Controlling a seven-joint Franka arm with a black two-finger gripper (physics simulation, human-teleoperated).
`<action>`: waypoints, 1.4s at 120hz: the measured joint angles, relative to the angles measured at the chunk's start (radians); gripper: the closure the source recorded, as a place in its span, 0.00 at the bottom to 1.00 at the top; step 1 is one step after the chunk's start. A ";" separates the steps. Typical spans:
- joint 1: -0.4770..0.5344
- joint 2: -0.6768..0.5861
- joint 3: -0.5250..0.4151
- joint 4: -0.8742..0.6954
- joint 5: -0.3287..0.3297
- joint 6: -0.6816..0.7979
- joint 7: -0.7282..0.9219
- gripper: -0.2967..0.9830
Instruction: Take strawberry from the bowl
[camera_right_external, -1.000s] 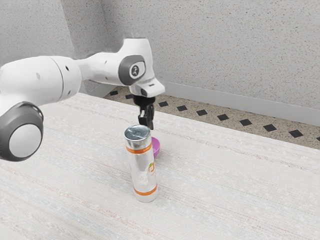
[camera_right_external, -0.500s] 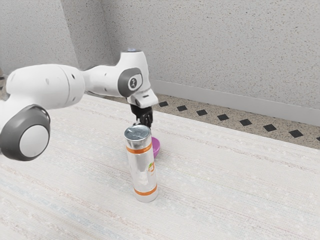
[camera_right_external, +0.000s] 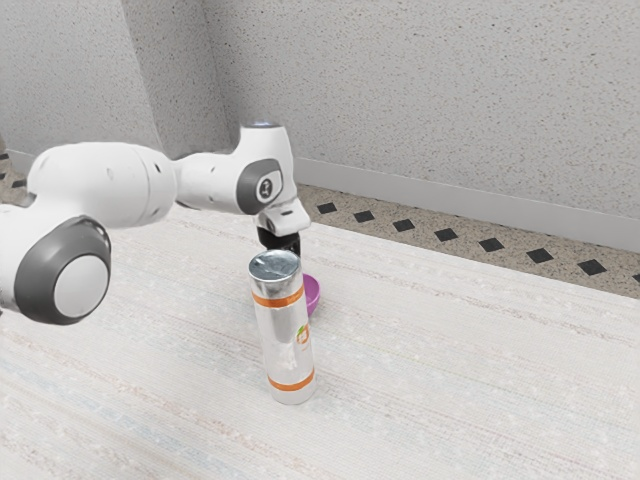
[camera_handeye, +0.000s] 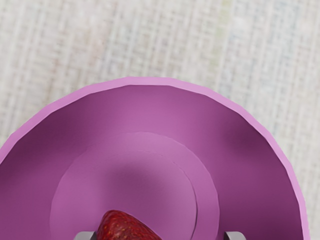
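The black gripper reaches down at the purple bowl, its fingers spread, with the red strawberry still inside.
In the wrist view the strawberry lies in the bowl between the two grey fingertips, right by one and apart from the other; whether it touches the closer one I cannot tell. On the near side of the bowl, a tall silver-and-white can with orange bands stands upright on the pale table, partly hiding bowl and gripper. The white arm comes in from the exterior view's left.
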 joint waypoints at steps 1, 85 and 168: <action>0.000 0.001 0.000 0.000 0.000 0.001 0.000 0.54; 0.000 0.033 0.011 0.000 -0.007 0.056 -0.016 0.65; -0.188 -0.155 0.003 -0.058 0.005 0.017 -0.079 0.71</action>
